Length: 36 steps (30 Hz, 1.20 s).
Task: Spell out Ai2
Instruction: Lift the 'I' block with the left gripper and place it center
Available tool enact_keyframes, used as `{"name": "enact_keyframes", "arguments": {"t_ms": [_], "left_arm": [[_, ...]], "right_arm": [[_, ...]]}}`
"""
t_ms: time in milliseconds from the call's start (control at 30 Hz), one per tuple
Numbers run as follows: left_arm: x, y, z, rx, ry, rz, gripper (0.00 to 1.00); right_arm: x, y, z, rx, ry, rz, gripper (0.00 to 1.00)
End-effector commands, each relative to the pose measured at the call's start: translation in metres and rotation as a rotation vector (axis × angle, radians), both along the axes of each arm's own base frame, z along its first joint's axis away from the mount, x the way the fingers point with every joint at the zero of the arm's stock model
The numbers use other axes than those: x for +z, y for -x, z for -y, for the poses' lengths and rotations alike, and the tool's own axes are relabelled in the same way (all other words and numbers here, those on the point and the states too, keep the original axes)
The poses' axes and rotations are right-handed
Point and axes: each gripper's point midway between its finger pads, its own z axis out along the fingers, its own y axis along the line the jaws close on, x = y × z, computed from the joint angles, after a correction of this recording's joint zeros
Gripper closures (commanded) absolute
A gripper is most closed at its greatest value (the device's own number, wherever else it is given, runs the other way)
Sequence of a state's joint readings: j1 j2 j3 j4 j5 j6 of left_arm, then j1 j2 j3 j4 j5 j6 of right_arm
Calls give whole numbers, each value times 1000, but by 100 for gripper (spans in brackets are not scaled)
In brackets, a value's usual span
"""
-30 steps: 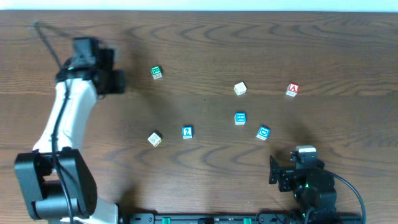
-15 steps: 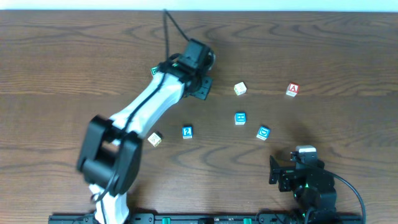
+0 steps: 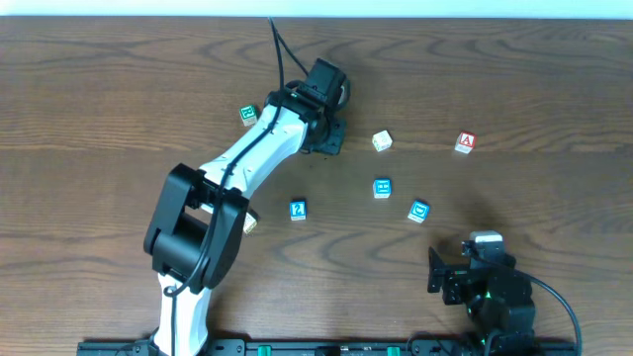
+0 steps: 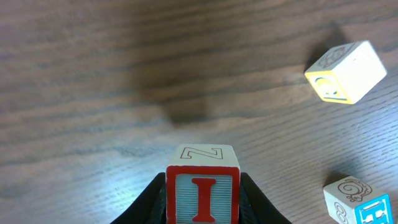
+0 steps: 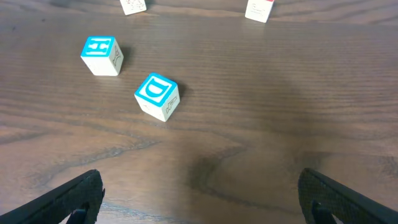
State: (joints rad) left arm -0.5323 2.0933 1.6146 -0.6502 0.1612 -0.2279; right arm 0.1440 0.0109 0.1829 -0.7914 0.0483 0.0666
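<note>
My left gripper (image 3: 325,135) (image 4: 203,198) is shut on a red-bordered block with a red letter I (image 4: 202,194) and holds it above the table's back middle. The red A block (image 3: 466,143) (image 5: 259,9) lies at the back right. The blue 2 block (image 3: 298,210) lies front of centre. My right gripper (image 3: 473,280) (image 5: 202,199) is open and empty near the front edge, in front of the blue D block (image 5: 157,96).
A yellow-white block (image 3: 382,141) (image 4: 345,73) lies just right of my left gripper. A blue H block (image 3: 382,188) (image 5: 101,55), the blue D block (image 3: 419,211), a green block (image 3: 248,115) and a yellow block (image 3: 248,223) lie scattered on the wooden table (image 3: 554,89).
My left arm has swung from the far left of the table to the back middle, then edged slightly right. The right arm has not moved.
</note>
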Motion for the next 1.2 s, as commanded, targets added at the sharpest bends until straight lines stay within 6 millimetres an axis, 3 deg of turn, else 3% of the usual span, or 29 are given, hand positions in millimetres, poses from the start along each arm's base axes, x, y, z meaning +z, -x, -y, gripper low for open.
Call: {"name": "enact_keyframes", "arguments": {"t_ms": [0, 367, 900, 1167], "left_arm": [[-11, 4, 1, 95, -17, -39, 95], [-20, 15, -9, 234, -197, 37, 94], [-25, 16, -8, 271, -168, 17, 94], [-45, 19, -8, 252, -188, -15, 94]], "right_arm": [[-3, 0, 1, 2, 8, -4, 1], [-3, 0, 1, 2, 8, -4, 1], [-3, 0, 1, 2, 8, -4, 1], [-3, 0, 1, 2, 8, -4, 1]]}}
